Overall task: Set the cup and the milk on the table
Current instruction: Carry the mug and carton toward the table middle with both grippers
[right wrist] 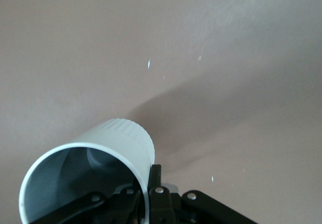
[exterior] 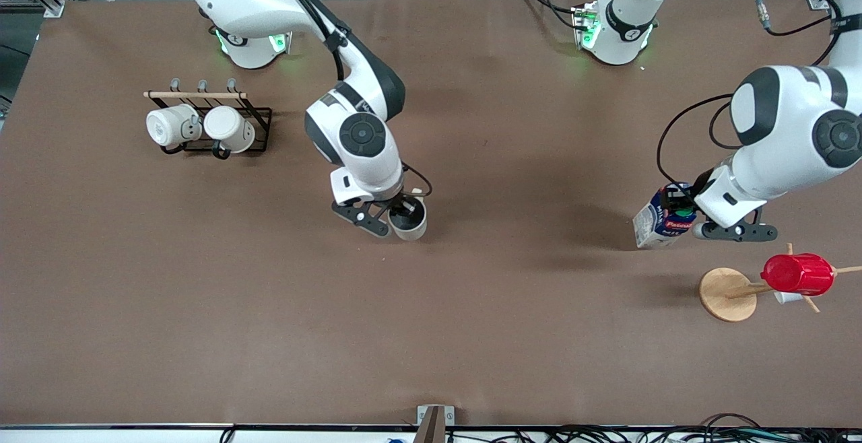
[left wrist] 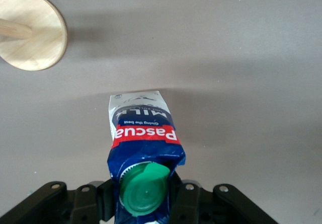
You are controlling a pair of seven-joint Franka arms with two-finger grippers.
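Note:
The cup (exterior: 409,222), a beige-grey mug with a grey inside, is held over the middle of the brown table (exterior: 471,328) by my right gripper (exterior: 403,211). The gripper is shut on the cup's rim, one finger inside and one outside, as the right wrist view shows on the cup (right wrist: 115,148). The milk (exterior: 661,222), a blue and white carton with a green cap and red label, is held upright by my left gripper (exterior: 679,211) toward the left arm's end of the table. In the left wrist view the fingers clamp the milk (left wrist: 143,148) at its gable top beside the cap.
A black wire rack (exterior: 209,116) with two white mugs stands toward the right arm's end. A wooden cup tree with a round base (exterior: 727,293) carries a red ribbed cup (exterior: 798,273), just nearer the front camera than the milk. The base also shows in the left wrist view (left wrist: 32,30).

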